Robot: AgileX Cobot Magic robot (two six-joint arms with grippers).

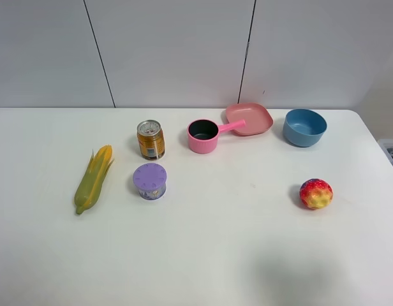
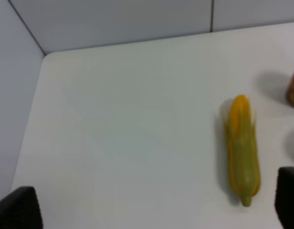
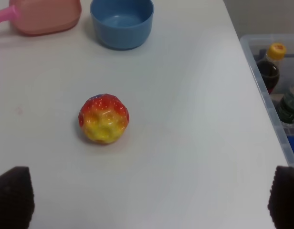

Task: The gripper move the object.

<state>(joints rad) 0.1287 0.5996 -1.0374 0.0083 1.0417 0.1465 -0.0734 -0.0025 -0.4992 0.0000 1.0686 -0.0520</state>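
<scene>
The toy corn cob lies on the white table at the left, yellow kernel end toward the back, green husk toward the front. It also shows in the left wrist view, lying flat. My left gripper is open and empty, held above the table beside the corn; one dark fingertip and the other show wide apart. My right gripper is open and empty above the table near the red-yellow bumpy ball. Neither arm shows in the exterior high view.
A gold can and a purple-lidded cup stand right of the corn. A pink pot, pink plate and blue bowl stand at the back. The bumpy ball sits right. A bin with bottles is off the table's right edge.
</scene>
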